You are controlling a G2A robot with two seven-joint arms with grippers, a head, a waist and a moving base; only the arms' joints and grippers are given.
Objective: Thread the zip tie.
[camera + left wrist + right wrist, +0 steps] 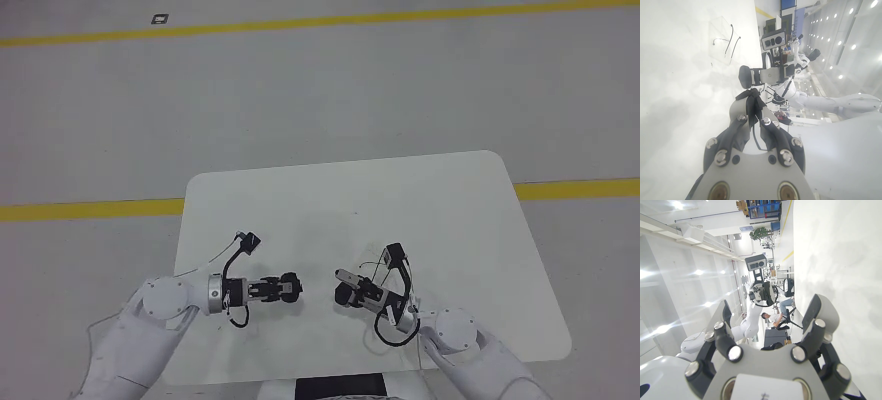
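Possibly the zip tie (pixel 755 132) twists in the left gripper (pixel 752 103)'s clamped jaws; the right gripper (pixel 770 306), jaws apart, may miss it.

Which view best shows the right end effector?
Right wrist view: the right end effector is close up, fingers wide apart, nothing between. The top view shows it small and dark; the left wrist view, farther off.

Table (pixel 450 200): plain white.
Floor (pixel 300 100): pale grey, with yellow stripes (pixel 300 22) at 12, 9 and 3 o'clock.
My left gripper (pixel 751 93): silver-grey, with a black wrap (pixel 750 106) at the tips.
My right gripper (pixel 770 300): silver-grey, with black pads (pixel 810 311).
Zip ties (pixel 735 47): black.
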